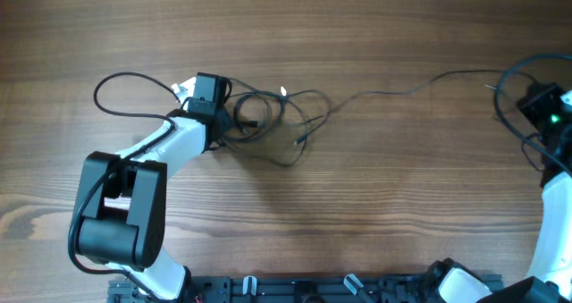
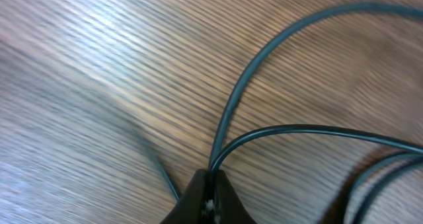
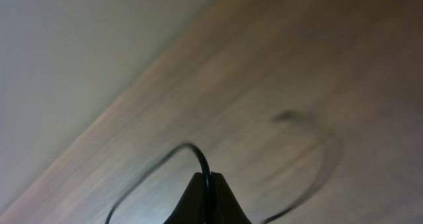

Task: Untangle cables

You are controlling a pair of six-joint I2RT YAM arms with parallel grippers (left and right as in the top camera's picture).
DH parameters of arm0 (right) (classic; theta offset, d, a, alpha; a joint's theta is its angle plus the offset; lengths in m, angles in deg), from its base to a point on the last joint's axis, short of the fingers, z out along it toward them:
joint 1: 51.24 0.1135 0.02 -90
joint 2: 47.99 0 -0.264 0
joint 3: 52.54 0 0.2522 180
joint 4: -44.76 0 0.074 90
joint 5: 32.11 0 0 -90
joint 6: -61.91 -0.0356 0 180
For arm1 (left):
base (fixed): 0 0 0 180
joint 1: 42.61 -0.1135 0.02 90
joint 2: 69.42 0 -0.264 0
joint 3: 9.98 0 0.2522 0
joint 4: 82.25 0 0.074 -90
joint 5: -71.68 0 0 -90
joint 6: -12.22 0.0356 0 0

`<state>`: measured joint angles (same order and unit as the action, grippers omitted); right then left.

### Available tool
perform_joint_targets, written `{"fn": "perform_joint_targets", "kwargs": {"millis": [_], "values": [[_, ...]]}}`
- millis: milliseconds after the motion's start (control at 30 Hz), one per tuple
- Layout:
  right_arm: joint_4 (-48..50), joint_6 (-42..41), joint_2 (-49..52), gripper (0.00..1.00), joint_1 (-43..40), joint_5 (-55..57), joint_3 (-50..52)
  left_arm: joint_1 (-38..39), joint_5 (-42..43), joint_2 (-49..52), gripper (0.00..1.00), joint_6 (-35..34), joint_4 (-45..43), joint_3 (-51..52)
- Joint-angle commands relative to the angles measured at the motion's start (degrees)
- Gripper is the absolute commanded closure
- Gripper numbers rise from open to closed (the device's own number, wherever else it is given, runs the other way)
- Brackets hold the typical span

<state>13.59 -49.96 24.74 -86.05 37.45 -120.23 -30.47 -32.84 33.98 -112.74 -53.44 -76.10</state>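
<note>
Over on the left-centre part of the brown wood-grain tabletop (image 1: pixel 375 223), the thin dark grey-black cables (image 1: pixel 264 115) sat in a loose knot of overlapping loops, pretty much right up against the end of the left arm. That arm's own cable bulged out to its left, and a single long strand ran off to the right across the bare wood, all the way to the right arm at the far edge. The left claw (image 2: pixel 209 184) was clenched, and its wrist camera showed two strands coming straight out of the pinched tips: one curved up and away to the right, the other swept off flatter to the right. More strands cut across the lower right corner of that view, lying on the wood. The right claw (image 3: pixel 207 183) was clenched too, with one strand pinched between its tips and arcing up and over to the left. That view was blurry, so beyond the strand, its other end hanging on the right and the tabletop's edge, I couldn't make out much else.
</note>
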Motion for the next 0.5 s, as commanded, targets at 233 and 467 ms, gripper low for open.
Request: {"fn": "perform_joint_targets", "kwargs": {"millis": [233,467], "values": [[-1.31,-1.57,3.74,0.00,9.79,-4.46,-0.81,-1.03,2.29,2.64,0.95,-2.21,1.49,2.32],[1.73,8.24,22.23,0.11,30.23,2.97,-0.81,-1.03,8.35,2.64,0.64,-2.21,-2.84,2.32]]}}
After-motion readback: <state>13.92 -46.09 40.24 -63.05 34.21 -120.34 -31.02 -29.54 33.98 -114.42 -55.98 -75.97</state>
